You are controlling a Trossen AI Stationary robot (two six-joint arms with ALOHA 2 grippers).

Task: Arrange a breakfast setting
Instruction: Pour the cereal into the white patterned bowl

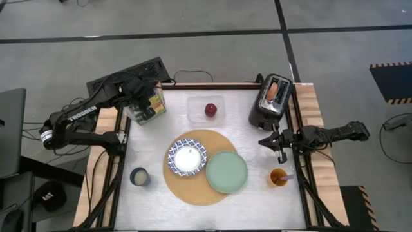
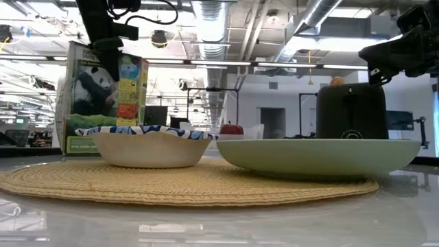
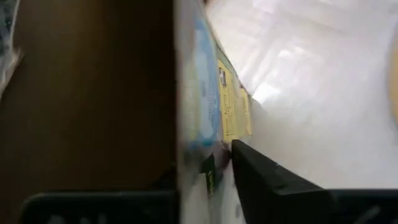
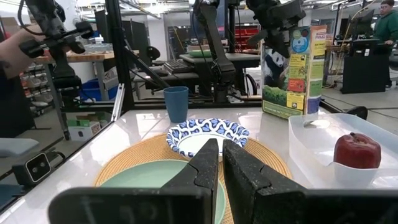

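Observation:
The colourful panda cereal box (image 1: 147, 104) stands upright on its base at the table's far left, and my left gripper (image 1: 137, 89) comes down onto its top (image 2: 110, 51), shut on it. The tan mat (image 1: 199, 166) carries the blue-and-white bowl (image 1: 187, 158) and the pale green plate (image 1: 226, 171). The red apple (image 1: 210, 109) lies in a clear container. A toast slice (image 1: 273, 90) sticks out of the black toaster. My right gripper (image 1: 273, 142) waits shut at the right edge. My left gripper holds the cereal box by one wall at its open top (image 3: 214, 134). One finger (image 3: 267, 180) lies against the printed outside; the other seems to be on the brown inside. The fingers slant down from above. The box stays upright with its base on the table.
The black toaster (image 1: 270, 102) stands at the far right and the clear container (image 1: 206, 108) at the far middle. A blue cup (image 1: 139, 176) sits near left of the mat and an orange cup (image 1: 278, 177) near right, below my right gripper.

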